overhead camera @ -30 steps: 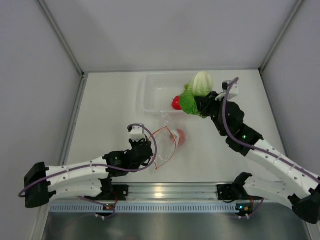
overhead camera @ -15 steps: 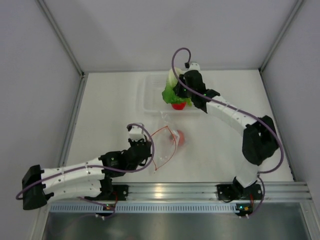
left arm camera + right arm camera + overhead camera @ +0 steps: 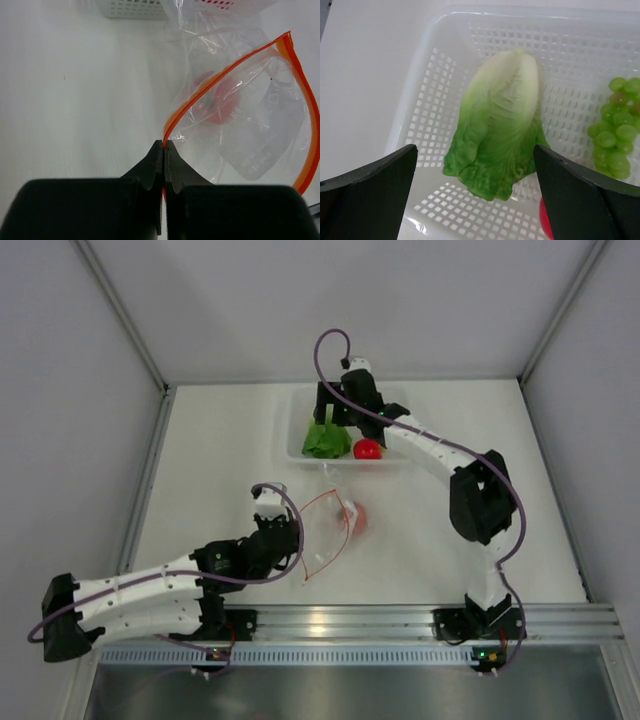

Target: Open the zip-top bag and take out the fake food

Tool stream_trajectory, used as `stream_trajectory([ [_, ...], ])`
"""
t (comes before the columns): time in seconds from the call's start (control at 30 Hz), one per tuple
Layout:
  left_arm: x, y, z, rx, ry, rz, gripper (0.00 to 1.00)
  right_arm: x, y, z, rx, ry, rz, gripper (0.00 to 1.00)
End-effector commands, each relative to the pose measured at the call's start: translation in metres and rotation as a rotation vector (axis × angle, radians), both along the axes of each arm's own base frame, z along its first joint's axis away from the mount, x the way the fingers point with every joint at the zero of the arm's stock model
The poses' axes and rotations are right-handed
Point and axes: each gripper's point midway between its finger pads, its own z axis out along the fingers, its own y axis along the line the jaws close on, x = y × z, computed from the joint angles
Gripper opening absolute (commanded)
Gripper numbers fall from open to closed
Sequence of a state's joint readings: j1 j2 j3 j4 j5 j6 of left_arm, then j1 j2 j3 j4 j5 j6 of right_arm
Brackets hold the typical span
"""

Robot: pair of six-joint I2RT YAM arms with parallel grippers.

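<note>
The bag [image 3: 250, 130] looks floppy and slippery. It lies on the bench [image 3: 75, 100], one red fruit [image 3: 220, 100] inside. The left jaws pinch its orange strip [image 3: 220, 74], the best hold. The right jaws are spread above the lettuce [image 3: 497, 130].

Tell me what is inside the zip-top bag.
One pinkish-red round fruit shows through the clear zip-top bag, whose mouth gapes open while the left gripper pinches its orange strip. Crinkles and glare blur it; anything beneath it is hidden.
</note>
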State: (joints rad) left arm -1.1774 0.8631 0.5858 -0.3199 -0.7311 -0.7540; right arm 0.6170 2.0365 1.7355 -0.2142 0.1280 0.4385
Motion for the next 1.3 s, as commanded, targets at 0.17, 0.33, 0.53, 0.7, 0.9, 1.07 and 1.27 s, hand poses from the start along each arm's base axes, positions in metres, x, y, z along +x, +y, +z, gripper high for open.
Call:
stream_trajectory([
  [0.17,0.004,0.007,0.052,-0.099,-0.077,0.025,0.00,-0.089,-0.034,0.139,0.258,-0.191,0.134,0.99],
  [0.33,0.013,0.028,0.066,-0.055,-0.108,0.132,0.00,-0.151,-0.055,0.153,0.524,-0.180,0.227,0.99],
  [0.53,0.019,0.033,0.092,0.044,-0.120,0.126,0.00,-0.231,-0.069,0.153,0.608,-0.112,0.329,0.91],
  [0.7,0.027,0.033,0.120,0.132,-0.135,0.125,0.00,-0.260,-0.096,0.134,0.525,-0.072,0.269,0.88],
  [0.9,0.038,0.002,0.105,0.185,-0.058,0.052,0.00,-0.292,-0.138,0.107,0.424,-0.055,0.187,0.85],
  [1.07,0.043,-0.043,0.066,0.194,0.036,-0.025,0.00,-0.311,-0.141,0.099,0.466,-0.061,0.229,0.81],
  [1.27,0.051,-0.089,0.047,0.041,0.072,-0.087,0.00,-0.306,-0.125,0.086,0.549,0.008,0.238,0.63],
])
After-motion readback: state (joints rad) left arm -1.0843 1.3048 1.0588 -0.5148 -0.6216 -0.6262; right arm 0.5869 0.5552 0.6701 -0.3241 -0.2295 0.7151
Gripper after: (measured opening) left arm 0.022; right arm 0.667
